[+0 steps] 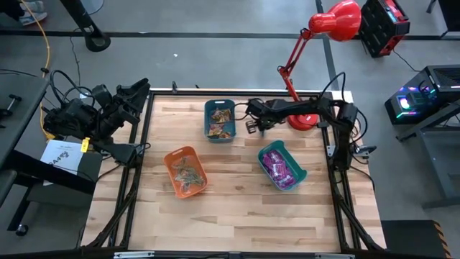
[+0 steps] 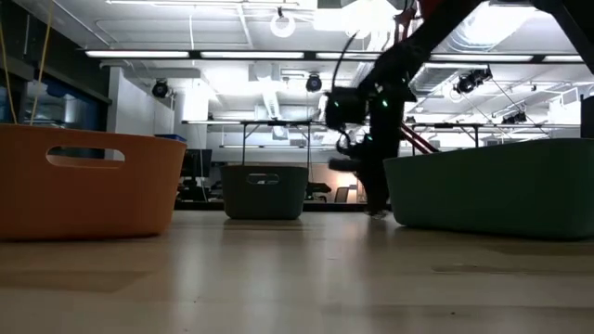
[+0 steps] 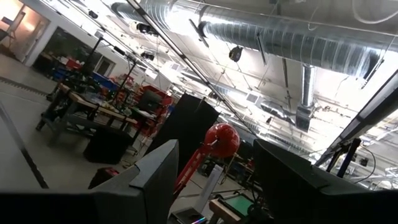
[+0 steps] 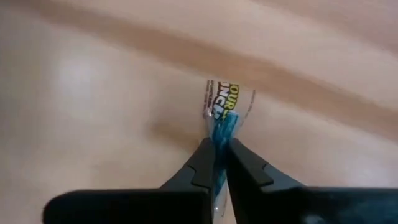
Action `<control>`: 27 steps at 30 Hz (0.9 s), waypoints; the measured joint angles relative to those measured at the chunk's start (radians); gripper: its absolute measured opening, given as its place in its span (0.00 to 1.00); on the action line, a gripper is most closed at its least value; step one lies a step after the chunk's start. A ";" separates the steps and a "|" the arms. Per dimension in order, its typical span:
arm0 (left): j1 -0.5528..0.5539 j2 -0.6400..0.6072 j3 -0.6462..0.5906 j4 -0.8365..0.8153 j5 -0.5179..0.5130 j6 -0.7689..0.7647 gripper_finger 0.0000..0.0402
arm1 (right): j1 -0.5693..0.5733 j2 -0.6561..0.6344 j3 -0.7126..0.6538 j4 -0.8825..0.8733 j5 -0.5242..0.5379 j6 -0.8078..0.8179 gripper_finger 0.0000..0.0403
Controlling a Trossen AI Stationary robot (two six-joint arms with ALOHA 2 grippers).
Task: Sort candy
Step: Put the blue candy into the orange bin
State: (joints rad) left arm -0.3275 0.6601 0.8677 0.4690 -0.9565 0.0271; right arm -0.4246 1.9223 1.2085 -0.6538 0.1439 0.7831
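Right gripper (image 4: 219, 155) pinches thin blue-and-clear wrapped candy stick (image 4: 222, 115) above wooden table (image 4: 93, 93), beside blue plastic bin (image 1: 219, 120). Left gripper (image 1: 136, 93) parked off table's left edge, fingers apart, holding nothing.

Right pincer (image 4: 219, 152) clamped shut, arm outstretched; left arm apparently parked.

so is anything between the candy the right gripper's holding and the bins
Nothing visible. The right gripper is shut on a stick candy over bare table, beside the blue bin, whose top is open.
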 joint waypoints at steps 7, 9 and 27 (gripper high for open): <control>0.000 0.000 0.000 0.000 0.000 -0.024 0.50 | 0.070 -0.135 0.142 0.063 0.045 -0.108 0.02; 0.000 0.000 0.000 -0.001 -0.001 -0.024 0.50 | 0.104 -0.154 0.175 0.139 0.015 -0.136 0.02; 0.000 0.010 0.000 -0.003 -0.002 -0.077 0.50 | 0.389 0.095 0.212 0.989 -0.346 0.065 0.01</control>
State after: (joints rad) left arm -0.3279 0.6701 0.8677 0.4664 -0.9581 -0.0501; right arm -0.0357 2.0172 1.4204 0.3349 -0.2024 0.8481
